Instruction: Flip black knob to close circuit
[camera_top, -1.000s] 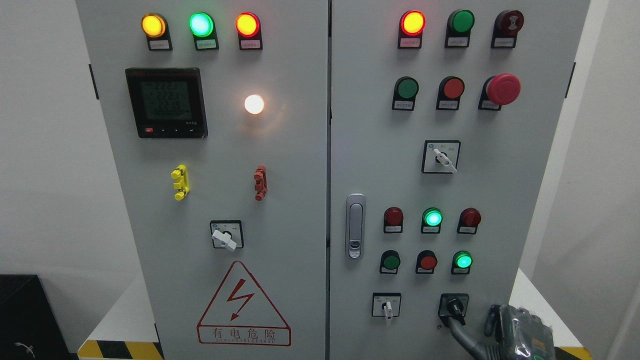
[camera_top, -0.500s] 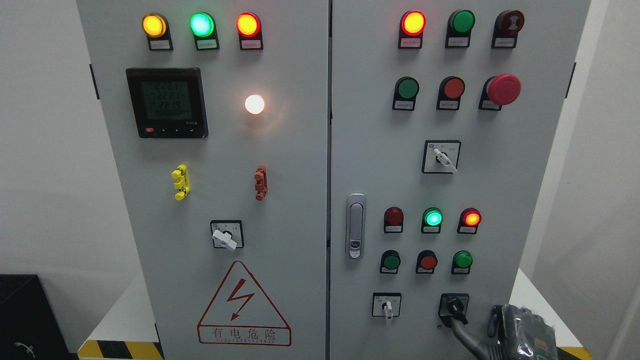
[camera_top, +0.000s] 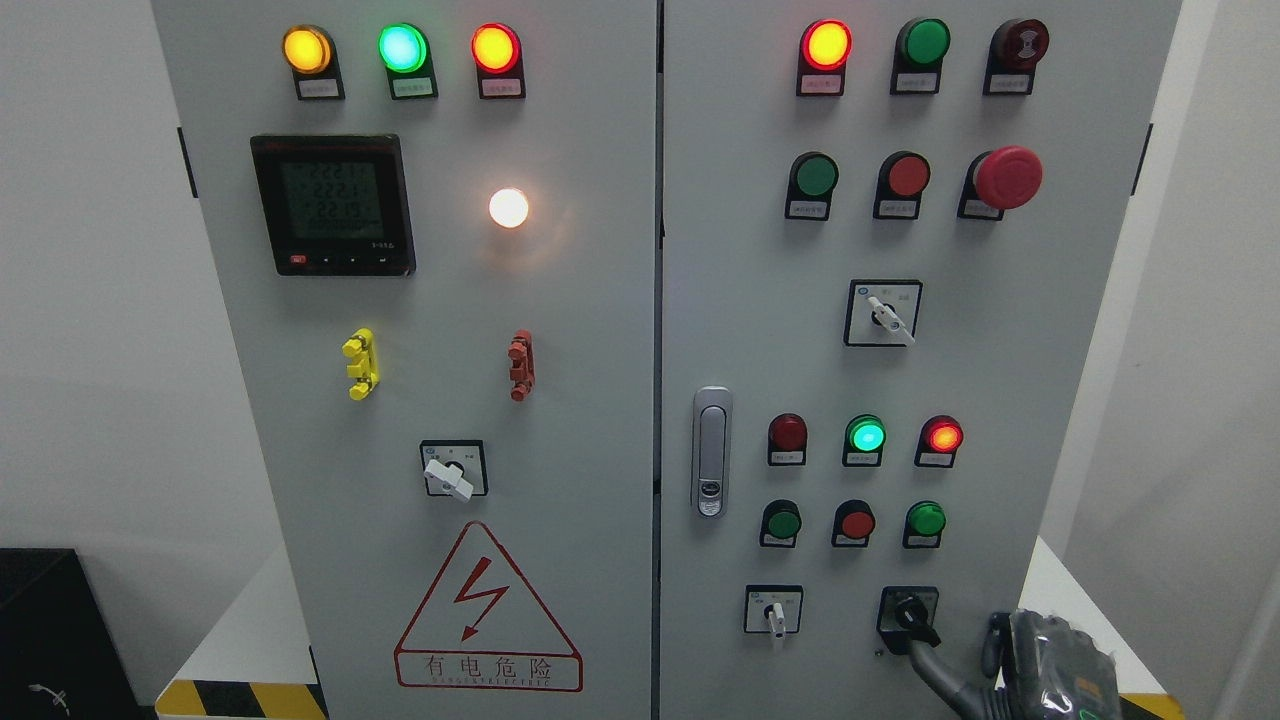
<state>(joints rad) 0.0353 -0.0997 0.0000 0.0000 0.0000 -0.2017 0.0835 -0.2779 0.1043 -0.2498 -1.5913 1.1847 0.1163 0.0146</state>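
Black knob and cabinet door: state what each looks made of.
Black knob: probably moulded plastic, matte black with a dull sheen. Cabinet door: likely painted sheet metal, a flat, even light-grey coat with soft reflections around the lit lamps.

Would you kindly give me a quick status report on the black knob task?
Right robot hand at lower right, one finger reaching the black knob. Knob handle points down-right. Red lamp above lit. Left not in view. Nothing in the way.
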